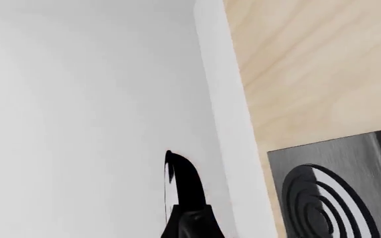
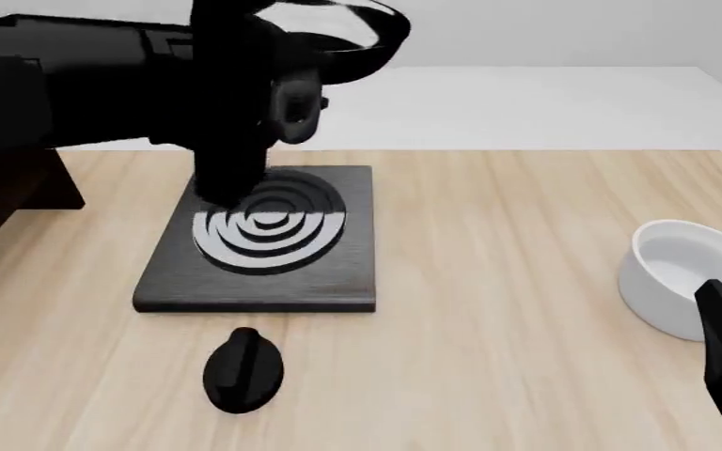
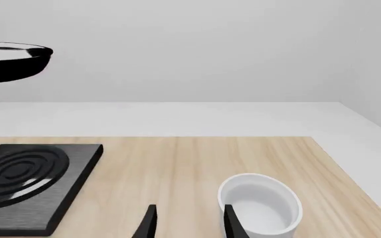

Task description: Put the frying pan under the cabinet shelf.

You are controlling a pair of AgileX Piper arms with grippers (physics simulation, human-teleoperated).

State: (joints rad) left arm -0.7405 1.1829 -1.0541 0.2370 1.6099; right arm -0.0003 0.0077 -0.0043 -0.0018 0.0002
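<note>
Spanning pale wood table [image 2: 525, 282], white surround

The hotplate [image 2: 260, 246] is lying left of the table's [image 2: 525, 235] centre. The knob [image 2: 243, 369] is lying at the hotplate's six o'clock, close by but apart. The bowl [image 2: 681, 277] is standing well apart at its three o'clock, near the table's right edge. The frying pan [image 2: 342, 33] is being held in the air at the hotplate's twelve o'clock. The cabinet shelf [image 2: 4, 202] is standing at nine o'clock, at the table's left edge.
</note>
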